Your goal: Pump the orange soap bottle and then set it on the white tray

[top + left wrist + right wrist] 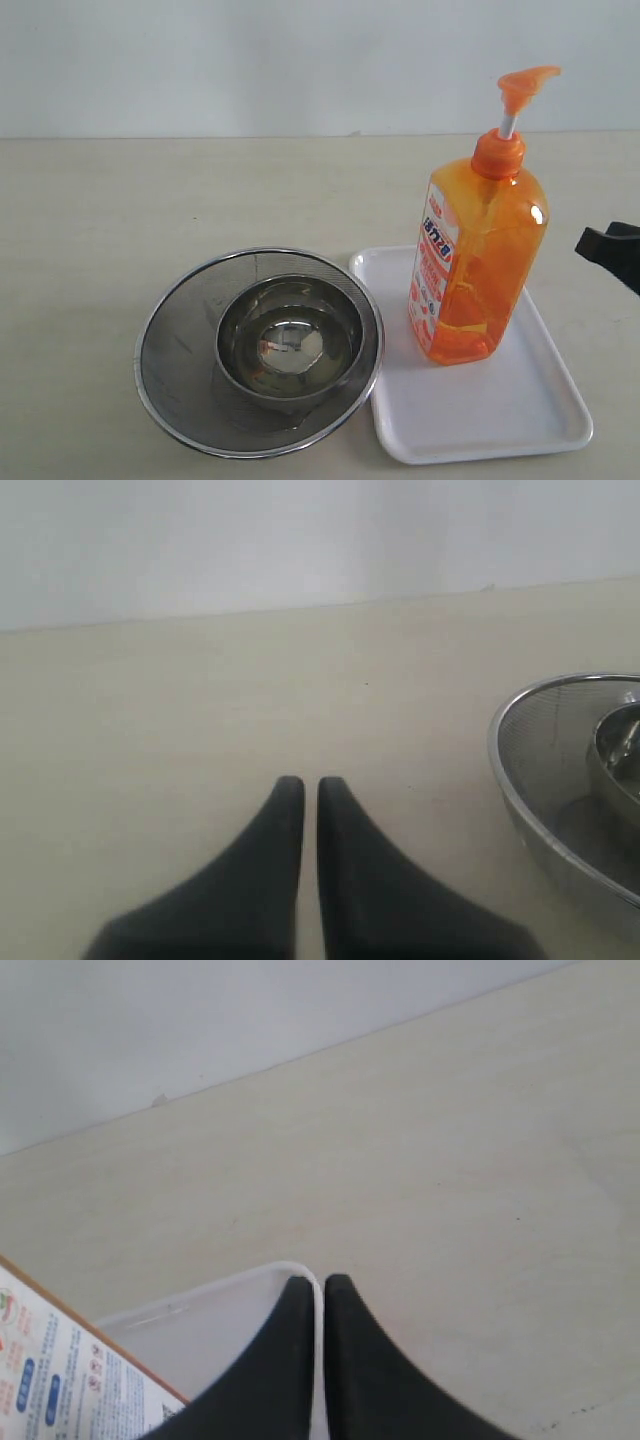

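The orange soap bottle (pixel 475 270) stood upright on the white tray (pixel 500 420), on the far-left part of it, with its labelled face turned toward the left and its pump head raised on the white stem. It was the one item on the tray. To the left, a round steel mesh strainer (pixel 175 360) rested on the worktop (pixel 150 200) and contained a small shiny steel bowl (pixel 290 345), seated upright near its centre and showing reflections on its polished interior. The strainer's rim met the tray's left edge; whether it overlapped or merely touched could not be determined. The left arm's fingers (pixel 285 820) were closed together with only a thin slit between them and gripped nothing; they were over bare worktop, with the strainer off to one side. The right arm's fingers (pixel 350 1360) were likewise pressed nearly together and held nothing, their tips lined up with the tray's rim, the bottle's label just beside them. In the exterior view they appeared at the right edge, clear of the bottle.
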### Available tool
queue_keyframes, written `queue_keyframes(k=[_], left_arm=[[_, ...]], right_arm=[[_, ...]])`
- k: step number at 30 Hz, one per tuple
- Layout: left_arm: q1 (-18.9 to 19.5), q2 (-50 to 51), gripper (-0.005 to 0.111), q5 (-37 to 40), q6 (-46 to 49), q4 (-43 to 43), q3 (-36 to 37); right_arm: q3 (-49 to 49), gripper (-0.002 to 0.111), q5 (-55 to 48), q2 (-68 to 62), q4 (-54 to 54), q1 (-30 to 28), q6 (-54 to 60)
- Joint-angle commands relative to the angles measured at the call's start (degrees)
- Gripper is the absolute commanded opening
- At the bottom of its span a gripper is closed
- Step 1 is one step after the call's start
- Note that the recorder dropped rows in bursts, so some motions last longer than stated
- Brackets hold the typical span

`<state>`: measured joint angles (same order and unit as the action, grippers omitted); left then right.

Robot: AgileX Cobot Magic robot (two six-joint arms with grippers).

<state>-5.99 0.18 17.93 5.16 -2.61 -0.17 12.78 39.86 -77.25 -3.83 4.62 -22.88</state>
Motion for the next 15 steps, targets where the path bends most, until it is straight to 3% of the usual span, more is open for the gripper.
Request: queue_keyframes(k=[1, 15], left_arm=[[0.2, -0.2, 0.005, 0.0, -0.6, 0.2, 0.2], [0.2, -0.2, 0.005, 0.0, -0.6, 0.3, 0.2]], right_arm=[[-0.1, 0.000, -8.7, 6.8, 2.8, -0.1, 1.7], [-0.1, 0.000, -40.5, 49.9, 4.8, -0.1, 8.8]])
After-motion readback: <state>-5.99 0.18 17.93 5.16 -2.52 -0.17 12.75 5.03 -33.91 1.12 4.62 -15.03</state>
